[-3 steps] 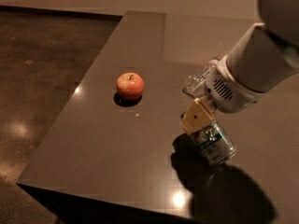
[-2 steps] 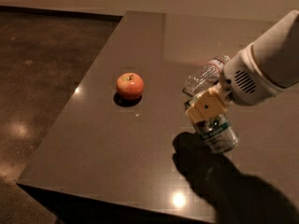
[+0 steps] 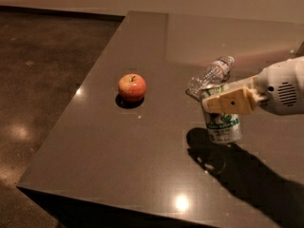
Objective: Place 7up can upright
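7up can [image 3: 223, 126]: small aluminium drink can, silver-white body, green band and green lettering on the side facing the camera. Close to upright, with a slight lean. Top end visible just above the finger. Gripped at the upper part by gripper [image 3: 214, 100], which reaches in from the right edge of the view, tan finger [image 3: 232, 101] lying across the can's near face. Positioned over the right-hand part of the dark table [image 3: 142, 170], nearer the front edge than the back. Dark shadow beneath and left of the base; contact between base and tabletop not determinable
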